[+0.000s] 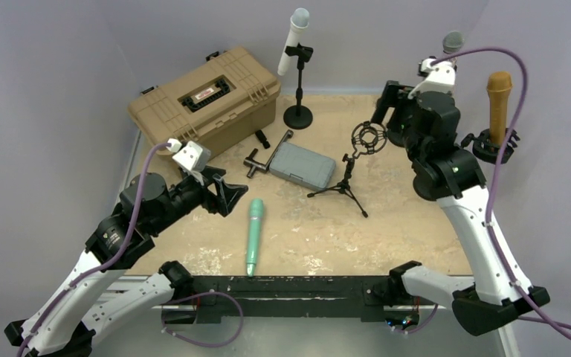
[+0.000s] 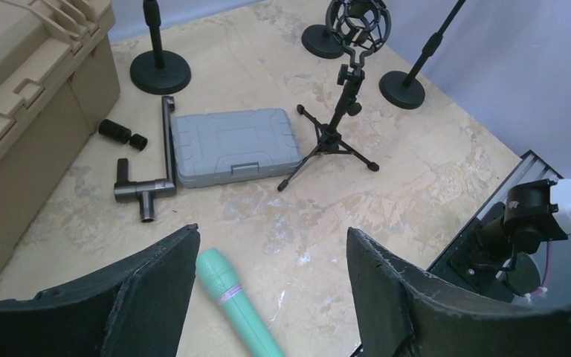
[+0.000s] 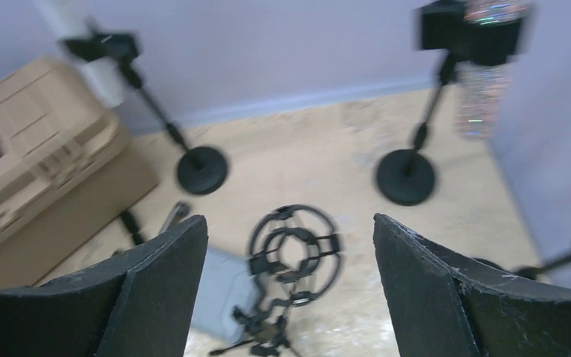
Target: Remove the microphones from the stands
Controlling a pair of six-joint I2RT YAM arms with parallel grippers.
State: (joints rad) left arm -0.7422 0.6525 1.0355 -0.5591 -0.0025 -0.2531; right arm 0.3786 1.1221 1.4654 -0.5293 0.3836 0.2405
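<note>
A green microphone (image 1: 254, 236) lies flat on the table, off any stand; in the left wrist view (image 2: 238, 301) it lies below the jaws, nearer the left finger. My left gripper (image 1: 227, 195) (image 2: 271, 245) is open and empty above it. The tripod stand's shock mount (image 1: 368, 138) (image 3: 294, 249) is empty. My right gripper (image 1: 390, 104) (image 3: 288, 219) is open and empty, above and behind that mount. A white microphone (image 1: 294, 41) sits in a stand at the back, and a brown microphone (image 1: 499, 104) sits in a stand at the right.
A tan hard case (image 1: 207, 100) stands at the back left. A grey plastic case (image 1: 302, 165) and a dark T-shaped tool (image 1: 260, 158) lie mid-table. Another stand (image 3: 405, 177) with a sparkly microphone stands behind the right arm. The black base rail (image 1: 290, 286) runs along the near edge.
</note>
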